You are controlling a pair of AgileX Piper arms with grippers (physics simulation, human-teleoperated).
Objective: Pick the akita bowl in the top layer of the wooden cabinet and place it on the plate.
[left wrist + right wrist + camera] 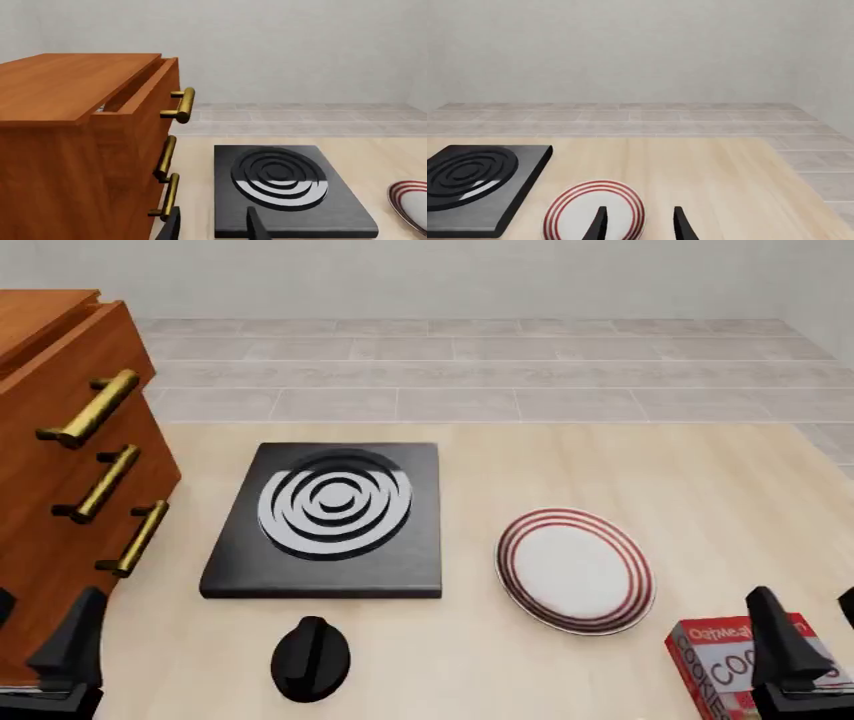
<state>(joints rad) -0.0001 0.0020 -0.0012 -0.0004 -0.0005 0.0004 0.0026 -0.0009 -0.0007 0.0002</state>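
Bowl unseen inside the ajar top layer (143, 90); both end effectors (212, 225) (639, 222) gape empty, half cropped.

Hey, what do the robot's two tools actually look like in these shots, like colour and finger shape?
Both are plain black. The left tool and right tool each end in a pair of narrow fingers that taper to blunt tips, seen as dark wedges in the wrist views. Their surfaces look matte and angular. No cables, labels or markings show, and the arms behind them are out of frame.
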